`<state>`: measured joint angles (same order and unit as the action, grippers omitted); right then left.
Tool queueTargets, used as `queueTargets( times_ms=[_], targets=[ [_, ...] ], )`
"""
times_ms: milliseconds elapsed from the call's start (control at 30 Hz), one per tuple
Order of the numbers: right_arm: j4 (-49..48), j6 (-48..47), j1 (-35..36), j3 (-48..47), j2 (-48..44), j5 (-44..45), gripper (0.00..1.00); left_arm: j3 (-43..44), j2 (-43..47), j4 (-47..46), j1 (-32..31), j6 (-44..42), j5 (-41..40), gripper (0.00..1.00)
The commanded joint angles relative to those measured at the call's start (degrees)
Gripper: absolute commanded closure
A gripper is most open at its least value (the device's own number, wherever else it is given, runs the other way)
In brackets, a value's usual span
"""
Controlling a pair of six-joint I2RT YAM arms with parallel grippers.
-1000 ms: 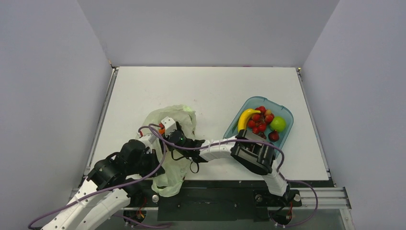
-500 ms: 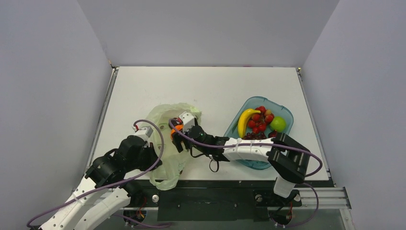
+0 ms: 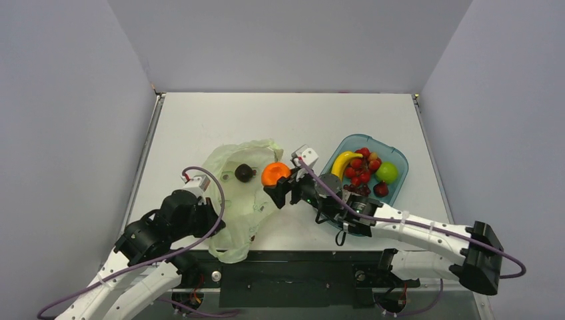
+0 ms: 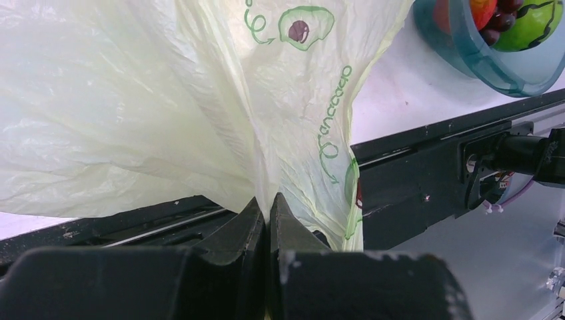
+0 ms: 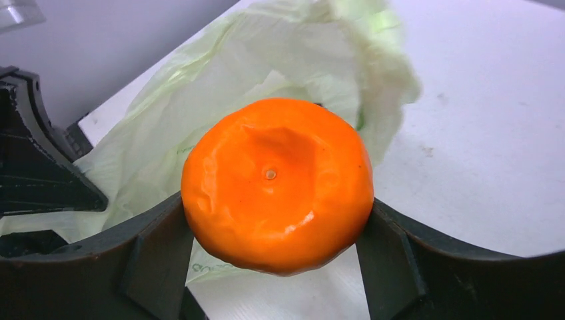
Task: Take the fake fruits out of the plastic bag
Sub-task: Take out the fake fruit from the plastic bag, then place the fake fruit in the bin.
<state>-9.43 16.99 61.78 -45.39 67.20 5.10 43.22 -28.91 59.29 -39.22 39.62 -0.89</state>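
Top: R tool (image 3: 274,181) clamped on orange fruit (image 3: 275,173), held over bench (image 3: 300,120) between plastic bag (image 3: 230,203) and blue tray (image 3: 400,159), tray to its right, R arm nearer; L wrist: L tool (image 4: 268,223) pinched shut on bag film; R wrist: fruit fills jaws, bag behind.
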Motion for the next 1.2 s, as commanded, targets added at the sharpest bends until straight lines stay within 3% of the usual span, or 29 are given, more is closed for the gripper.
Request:
queueTargets(
  times_ms=[0, 133, 233, 533, 867, 933, 1000, 1067, 1167],
  targets=[
    [6.59, 0.49, -2.49, 3.06, -10.25, 9.90, 1.00, 5.05, -1.18, -4.48, -0.04, -0.67, -2.01, 1.00],
    [12.72, 4.17, -7.05, 6.81, -17.95, 19.04, 1.00, 5.72, -3.07, -5.91, 0.04, -4.29, -3.84, 1.00],
    [19.46, 7.81, -12.90, 8.29, -21.35, 20.77, 1.00, 5.24, -4.26, -7.22, 0.04, -6.03, -3.18, 1.00],
    [32.56, 19.15, -30.77, 11.49, -24.64, 20.69, 1.00, 3.20, -4.98, -9.04, 0.01, -8.12, -0.64, 1.00],
    [33.37, 21.37, -50.35, 15.20, -22.44, 11.42, 0.98, 2.24, -3.20, -10.46, 0.01, -8.63, 0.76, 1.00],
    [32.85, 20.64, -51.42, 15.30, -21.47, 9.83, 0.89, 2.15, -3.05, -10.57, -0.04, -8.75, 0.87, 1.00],
    [32.34, 20.07, -51.67, 15.44, -20.93, 8.73, 0.72, 2.09, -2.97, -10.59, -0.03, -8.78, 0.88, 1.00],
    [31.73, 19.72, -51.75, 16.06, -20.91, 8.01, 0.45, 2.12, -2.95, -10.53, 0.02, -8.82, 1.59, 1.00],
    [30.55, 19.34, -51.78, 16.66, -21.24, 7.30, 0.32, 2.05, -2.70, -10.59, -0.06, -8.74, 2.63, 1.00]
  ],
)
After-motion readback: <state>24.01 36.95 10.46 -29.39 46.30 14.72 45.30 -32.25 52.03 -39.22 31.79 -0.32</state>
